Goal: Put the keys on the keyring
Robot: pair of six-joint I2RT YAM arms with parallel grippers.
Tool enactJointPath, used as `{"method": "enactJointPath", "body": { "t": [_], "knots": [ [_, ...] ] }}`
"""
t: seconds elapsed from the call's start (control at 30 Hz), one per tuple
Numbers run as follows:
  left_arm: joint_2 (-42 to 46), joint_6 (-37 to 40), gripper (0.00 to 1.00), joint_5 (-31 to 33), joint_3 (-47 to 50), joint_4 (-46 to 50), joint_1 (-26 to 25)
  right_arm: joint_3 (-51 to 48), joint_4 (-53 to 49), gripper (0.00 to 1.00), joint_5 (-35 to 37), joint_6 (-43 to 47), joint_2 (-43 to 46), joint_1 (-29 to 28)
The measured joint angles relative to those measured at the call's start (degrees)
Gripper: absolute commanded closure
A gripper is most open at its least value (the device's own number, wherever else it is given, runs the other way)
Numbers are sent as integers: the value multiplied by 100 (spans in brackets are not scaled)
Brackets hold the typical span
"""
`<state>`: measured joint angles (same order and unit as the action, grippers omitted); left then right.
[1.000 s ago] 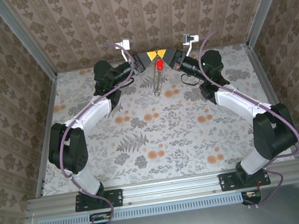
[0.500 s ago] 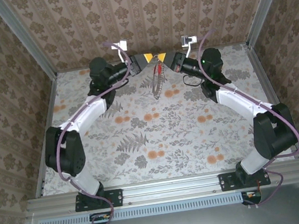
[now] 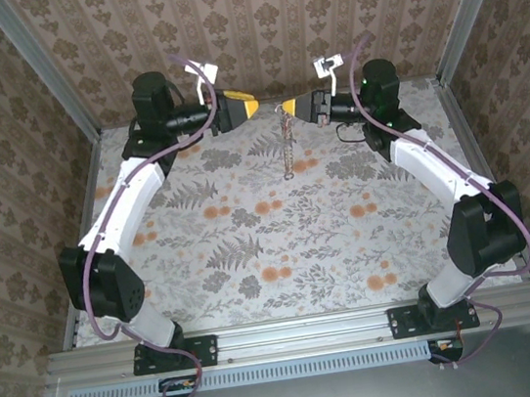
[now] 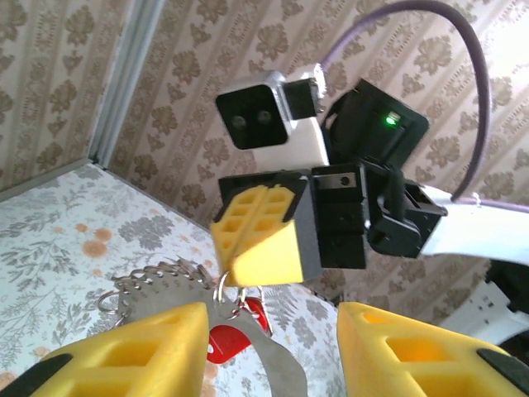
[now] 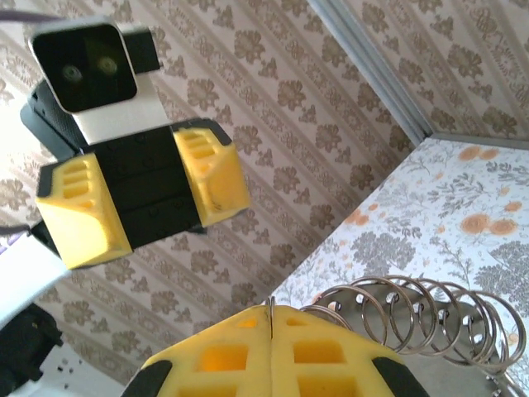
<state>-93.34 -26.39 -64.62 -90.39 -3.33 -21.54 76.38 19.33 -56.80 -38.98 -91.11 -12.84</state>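
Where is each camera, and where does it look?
Top external: above, behind the arms, looking down at the table; both arms show.
Left wrist: on the left arm, facing the right gripper, shut on the keyring; own fingers show.
Right wrist: on the right arm, facing the open left gripper; own shut fingers show.
Shared: both wrist views show the keyring.

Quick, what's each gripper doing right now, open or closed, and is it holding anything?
Left gripper: open, holding nothing.
Right gripper: shut on the keyring, which hangs from its fingertips.
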Motion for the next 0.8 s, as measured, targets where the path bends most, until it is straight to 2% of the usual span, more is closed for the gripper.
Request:
{"method": "enactJointPath", "body": {
  "t": [0.13,0.43,0.8],
  "knots": [
    [-203,256,67,-315,-236,354,-13,57,-203,100,-190,175,-72,4],
    [-802,474,69,-575,-566,839,-188,57,-245,100,-286,177,-175,4],
    [-968,568,68,-619,-743,1067,-323,57,-245,100,-330,177,-175,7]
  ]
}}
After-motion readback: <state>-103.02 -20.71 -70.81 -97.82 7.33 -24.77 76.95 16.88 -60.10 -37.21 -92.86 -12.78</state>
